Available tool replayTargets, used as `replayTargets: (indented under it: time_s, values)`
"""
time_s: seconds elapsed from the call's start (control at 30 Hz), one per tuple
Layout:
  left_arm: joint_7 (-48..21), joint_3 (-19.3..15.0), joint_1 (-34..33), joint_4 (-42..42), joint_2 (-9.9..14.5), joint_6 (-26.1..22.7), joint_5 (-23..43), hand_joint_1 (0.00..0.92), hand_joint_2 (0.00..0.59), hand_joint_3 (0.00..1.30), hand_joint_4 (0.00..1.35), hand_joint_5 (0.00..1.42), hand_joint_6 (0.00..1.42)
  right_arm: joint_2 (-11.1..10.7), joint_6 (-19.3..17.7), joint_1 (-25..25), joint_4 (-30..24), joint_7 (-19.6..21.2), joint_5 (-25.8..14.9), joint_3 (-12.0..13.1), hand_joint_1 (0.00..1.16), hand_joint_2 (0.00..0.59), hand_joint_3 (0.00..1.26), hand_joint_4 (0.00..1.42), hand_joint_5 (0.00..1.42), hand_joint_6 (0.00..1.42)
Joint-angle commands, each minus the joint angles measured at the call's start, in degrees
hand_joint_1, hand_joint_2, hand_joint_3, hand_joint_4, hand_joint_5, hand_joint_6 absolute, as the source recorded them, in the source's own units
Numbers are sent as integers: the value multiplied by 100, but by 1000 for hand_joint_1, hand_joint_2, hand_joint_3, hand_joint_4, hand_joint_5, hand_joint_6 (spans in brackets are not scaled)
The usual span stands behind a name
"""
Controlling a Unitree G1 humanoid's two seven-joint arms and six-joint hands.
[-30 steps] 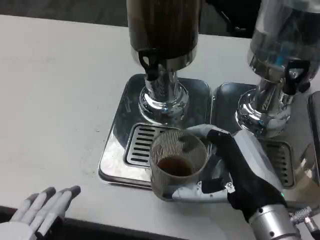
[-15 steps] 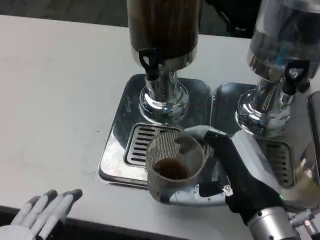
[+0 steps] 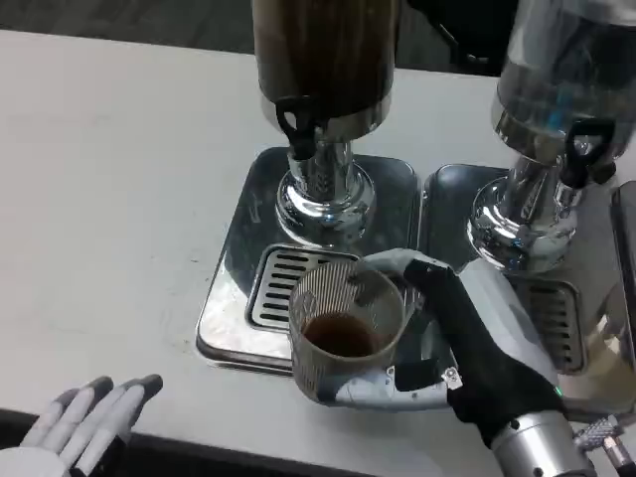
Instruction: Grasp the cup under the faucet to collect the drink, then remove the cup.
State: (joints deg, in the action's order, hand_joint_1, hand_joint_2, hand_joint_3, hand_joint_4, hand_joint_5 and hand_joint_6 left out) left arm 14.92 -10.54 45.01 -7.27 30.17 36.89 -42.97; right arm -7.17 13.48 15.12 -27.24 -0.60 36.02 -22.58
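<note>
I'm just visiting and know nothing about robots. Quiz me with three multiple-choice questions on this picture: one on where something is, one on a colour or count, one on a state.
1. Where is the cup?
A. Over the front edge of the left dispenser's tray
B. On the bare table at far left
C. On top of a dispenser

2. How many drink dispensers stand on the table?
A. One
B. Two
C. Four

3. What is the right hand doing?
A. Lying flat on the table
B. Gripping the cup
C. Pulling a faucet lever

Answers:
1. A: the cup sits above the drip grate at the tray's near edge.
2. B: a dark dispenser stands at the centre and a clear dispenser to the right.
3. B: its fingers wrap round the cup, which holds some brown drink, while the left hand hovers open above the table.
</note>
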Motion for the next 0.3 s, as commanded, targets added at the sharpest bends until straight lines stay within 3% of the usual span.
replayTargets:
  time_s: [0.03,0.3]
  values:
    - [-7,-1,67,-6,5,0,64,0,124,0,0,0,0,90,-84,-12,-149,58,-21,-3,944,238,854,942,1060,1399]
    - [-11,12,68,6,-17,-13,91,0,124,0,0,0,0,78,-74,-82,-110,36,-18,37,942,241,855,951,1060,1399]
